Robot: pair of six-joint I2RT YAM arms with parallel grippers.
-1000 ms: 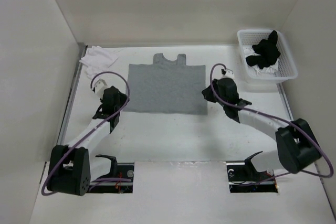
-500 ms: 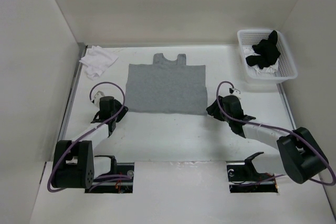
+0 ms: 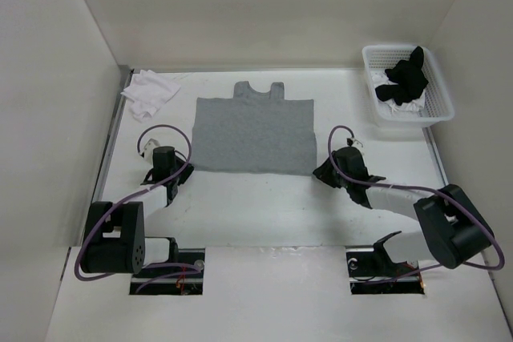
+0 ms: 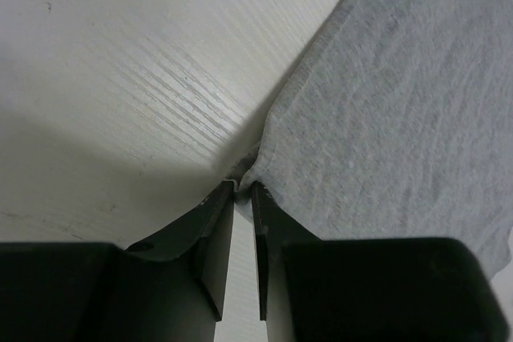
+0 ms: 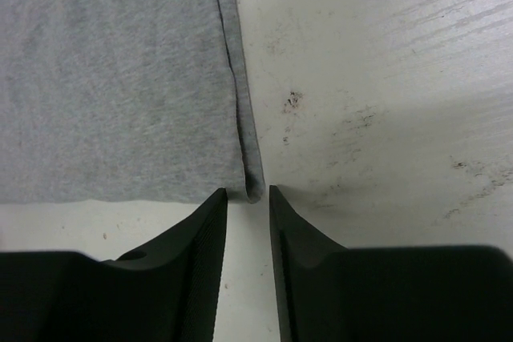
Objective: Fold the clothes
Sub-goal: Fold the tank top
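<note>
The clothes (image 3: 252, 134), a heather-grey tank top, lie flat in the middle of the table with the neck pointing away from the arms. My left gripper (image 3: 183, 167) is low at the near left corner. In the left wrist view the left gripper (image 4: 244, 188) has its jaws nearly together, pinching the puckered corner of the clothes (image 4: 385, 118). My right gripper (image 3: 319, 172) is at the near right corner. In the right wrist view the right gripper (image 5: 248, 191) stands open, the corner of the clothes (image 5: 120, 78) lying between its tips without touching them.
A white basket (image 3: 437, 106) at the back right holds a black garment (image 3: 405, 74) over something white. A small white cloth (image 3: 148, 92) lies crumpled at the back left. White walls close in the table on three sides.
Both grippers have come down and back from the tank top's sides to its near corners. The left jaws have closed on the left corner. The right jaws have opened around the right corner.
</note>
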